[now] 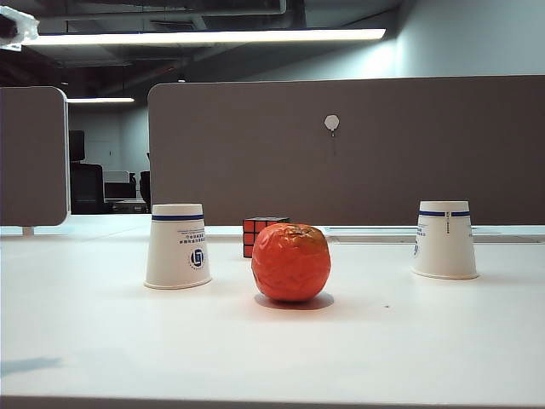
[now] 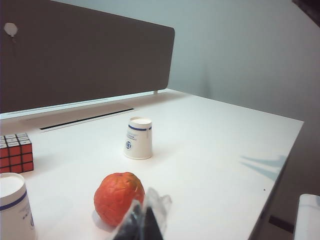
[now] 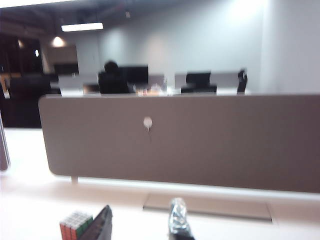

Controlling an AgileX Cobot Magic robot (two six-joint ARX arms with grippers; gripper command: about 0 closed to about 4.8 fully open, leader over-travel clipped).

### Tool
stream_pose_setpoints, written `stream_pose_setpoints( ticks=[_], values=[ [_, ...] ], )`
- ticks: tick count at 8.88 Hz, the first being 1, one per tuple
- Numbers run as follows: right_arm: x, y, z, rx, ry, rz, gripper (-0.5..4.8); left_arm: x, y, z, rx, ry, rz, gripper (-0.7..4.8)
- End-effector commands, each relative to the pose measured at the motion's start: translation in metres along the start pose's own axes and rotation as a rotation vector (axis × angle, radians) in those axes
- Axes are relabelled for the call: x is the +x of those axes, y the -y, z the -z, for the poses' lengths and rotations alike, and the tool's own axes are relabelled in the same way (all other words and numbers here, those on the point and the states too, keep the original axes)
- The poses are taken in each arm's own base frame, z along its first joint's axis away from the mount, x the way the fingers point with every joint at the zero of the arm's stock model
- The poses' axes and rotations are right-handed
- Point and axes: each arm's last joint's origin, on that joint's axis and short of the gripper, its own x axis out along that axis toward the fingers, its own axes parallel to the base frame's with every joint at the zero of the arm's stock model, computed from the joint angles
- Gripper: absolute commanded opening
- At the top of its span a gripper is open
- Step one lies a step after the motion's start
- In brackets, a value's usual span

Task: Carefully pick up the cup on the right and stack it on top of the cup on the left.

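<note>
White paper: in the exterior view you see the right cup and left cup upside down on the worktop, well apart, an orange ball between them half-hiding a puzzle cube; only a bit of a gripper shows, at the top left corner.

Left wrist view: your left pincer, cut off, fingers together, above the ball.

Right wrist view, blurred: right pincer parted, empty, facing the grey partition.

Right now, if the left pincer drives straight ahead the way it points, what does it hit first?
Probably the wrinkled orange fruit: it sits directly past the left pincer in the left wrist view. The right cup stands farther along, slightly off that line. Depth is uncertain.
</note>
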Motion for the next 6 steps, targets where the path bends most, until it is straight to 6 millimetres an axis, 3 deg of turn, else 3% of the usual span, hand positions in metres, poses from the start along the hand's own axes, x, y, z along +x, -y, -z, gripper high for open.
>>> stream_pose_setpoints(
  ticks=[1, 4, 6],
  values=[
    [0.023, 0.001, -0.022, 0.027, -0.262, 0.017, 1.98, 0.000, 0.004, -0.009, 0.049, 0.060, 0.065, -0.02],
    [0.058, 0.004, -0.039, 0.024, -0.383, -0.009, 2.25, -0.001, 0.006, -0.016, 0.061, 0.111, 0.082, -0.02],
    [0.067, 0.005, -0.041, 0.028, -0.403, -0.012, 2.41, -0.001, 0.006, -0.016, 0.062, 0.112, 0.082, -0.02]
  ],
)
